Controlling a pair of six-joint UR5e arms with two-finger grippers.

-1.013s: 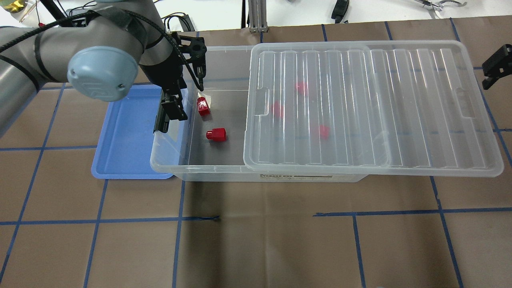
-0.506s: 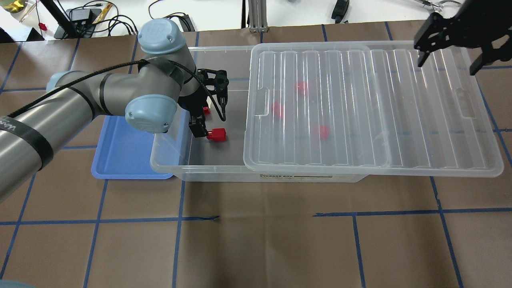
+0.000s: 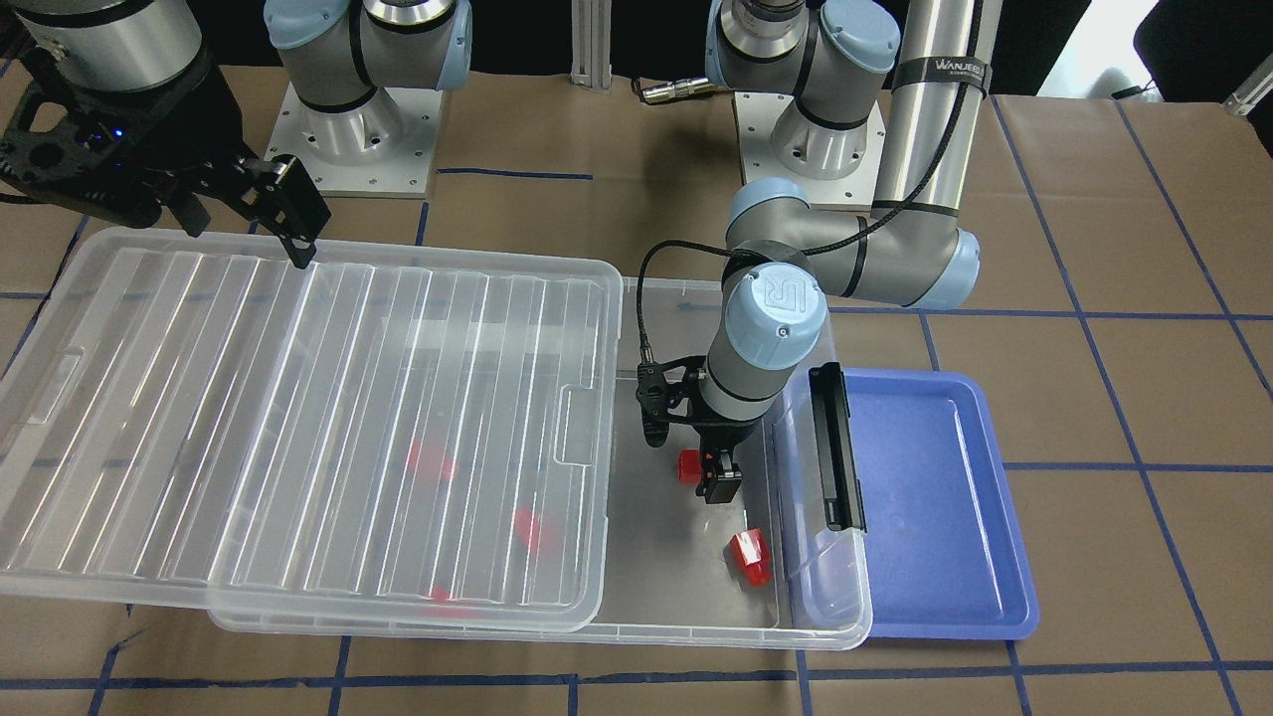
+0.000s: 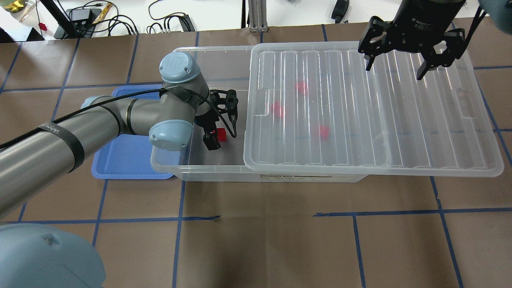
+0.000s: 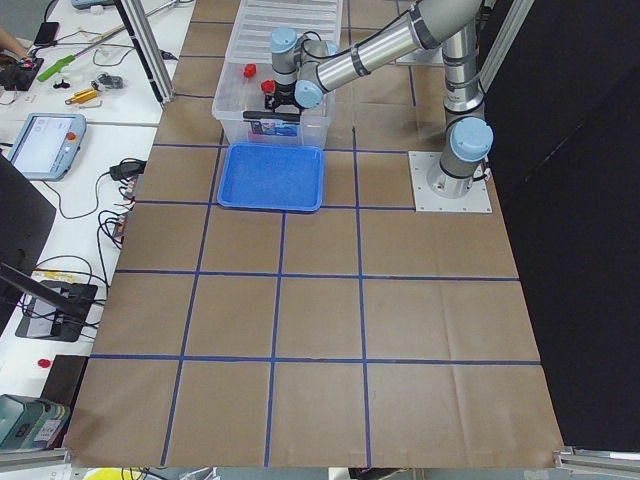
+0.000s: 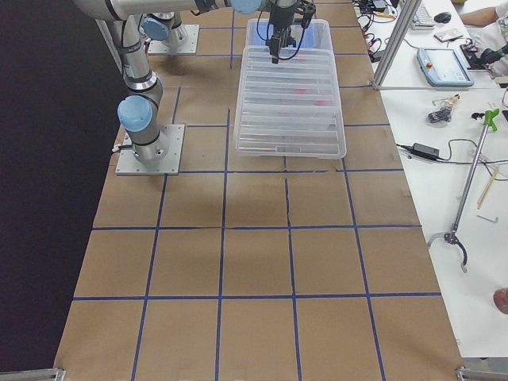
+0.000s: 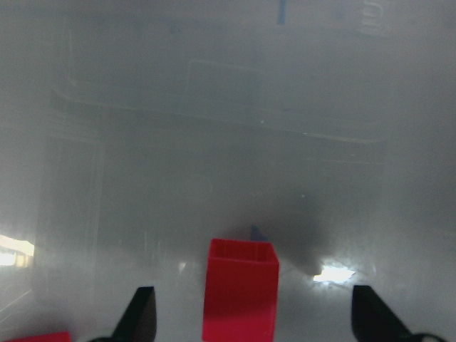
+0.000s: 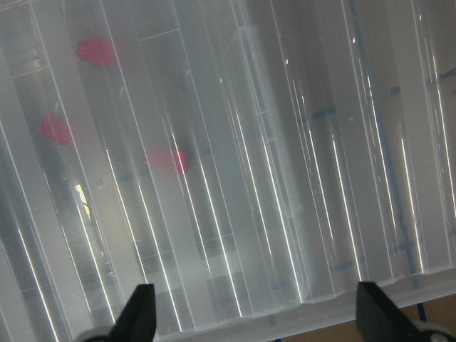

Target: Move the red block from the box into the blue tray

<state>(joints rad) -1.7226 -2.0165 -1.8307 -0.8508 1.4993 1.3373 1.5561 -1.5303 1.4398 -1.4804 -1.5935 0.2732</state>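
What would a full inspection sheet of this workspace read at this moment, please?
Surface: table covered in brown paper with a blue tape grid.
Job's things: red block on the box floor; lid slid aside; blue tray holds no block.
Clutter: one spare block in the open end, three blocks under the lid.
End effectors: left end effector open, straddling the red block; right end effector open, above the lid.
Cables: black cable strapped along the left arm.
Surroundings: benches with cables, tools, a teach pendant.

Glossy red block (image 4: 220, 135); blue tray (image 4: 120, 156); clear ribbed lid (image 4: 360, 112).
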